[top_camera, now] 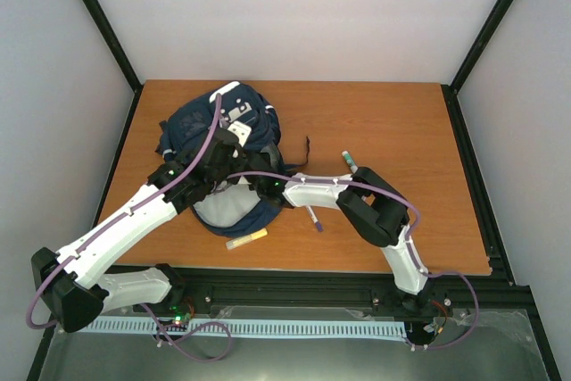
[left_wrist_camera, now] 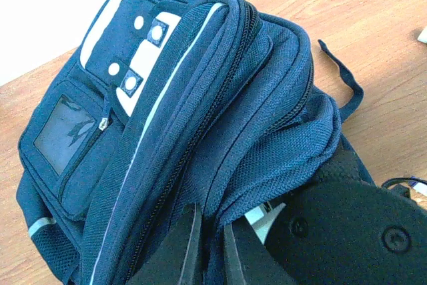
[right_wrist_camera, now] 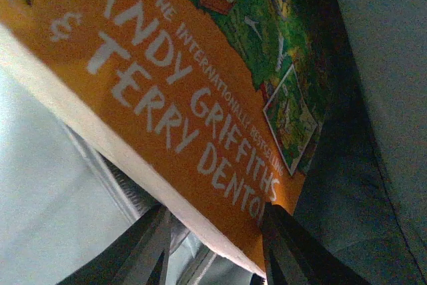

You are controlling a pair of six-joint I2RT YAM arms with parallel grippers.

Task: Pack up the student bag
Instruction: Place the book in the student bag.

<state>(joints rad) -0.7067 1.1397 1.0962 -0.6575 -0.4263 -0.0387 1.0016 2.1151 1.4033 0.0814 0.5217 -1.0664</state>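
White walls and a black frame surround a wooden table [top_camera: 384, 131]. The student bag [top_camera: 192, 127] lies on the left half of the table, well away from the right edge, with its patched front up and its open mouth towards the arms. Pale lining shows at the near end. The left arm comes in from the near-left corner to the mouth of the bag. In the left wrist view, the left gripper [left_wrist_camera: 212, 217] has its fingers almost together, nipping a fold of navy fabric at the zip edge. A yellow highlighter [top_camera: 246, 239] lies on the table just in front of the bag, apart from it. The right arm stretches left across the table and its wrist goes into the bag's mouth. The right gripper [right_wrist_camera: 215, 210] is narrowed onto the lower edge of an orange book [right_wrist_camera: 173, 98], one finger on each side, with the cover tilted and white author lettering on it. The book looks to be inside the bag, but the close view is dark. A purple pen [top_camera: 315, 219] lies just under the right forearm. A teal-capped marker [top_camera: 349, 161] lies behind the arm, further right.
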